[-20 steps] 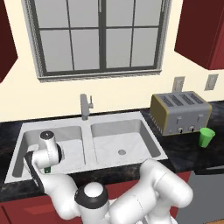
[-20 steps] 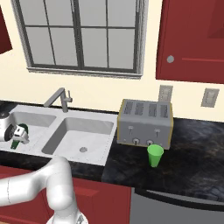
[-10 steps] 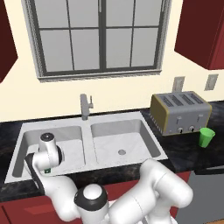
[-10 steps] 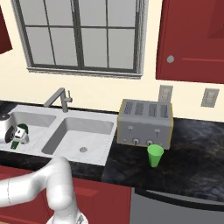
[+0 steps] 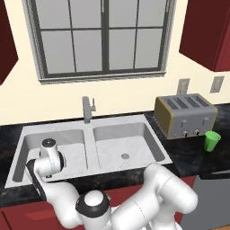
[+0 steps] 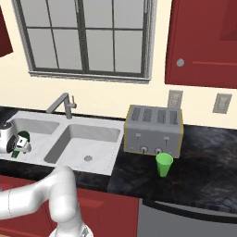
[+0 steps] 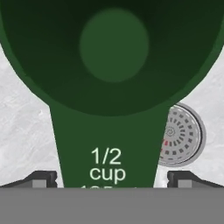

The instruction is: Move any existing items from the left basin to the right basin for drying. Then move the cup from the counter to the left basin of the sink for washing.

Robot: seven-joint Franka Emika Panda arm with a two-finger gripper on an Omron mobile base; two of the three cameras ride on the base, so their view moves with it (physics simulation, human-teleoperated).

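Dark green measuring scoop [image 7: 109, 87], marked "1/2 cup" on its flat handle, sits between our gripper [image 7: 109, 179] fingertips [image 7: 41, 178], which stand open with a gap on either side of the handle, so we don't have it clamped yet. In the hand view its round bowl is at the top and the handle runs straight down toward the fingers, so the long axis lies along the line of the hand. A round drain [image 7: 181, 134] shows just right of the handle, on the light-grey floor of the left basin [image 7: 22, 131].

From the left base view our arm folds low across the front counter [image 5: 188, 155] edge, with the wrist turned down over the left basin [image 5: 27, 152], near its front rim. In the right base view a bit of green [image 6: 21, 136] shows at the hand, above that basin's front part.

The central divider [image 5: 90, 146] and the faucet [image 5: 87, 109] stand between our hand and the right basin [image 5: 148, 143], whose floor lies bare around its drain. Well off to the right, the light-green cup [image 5: 212, 140] stands upright on the counter, just in front of the toaster [image 5: 185, 115].
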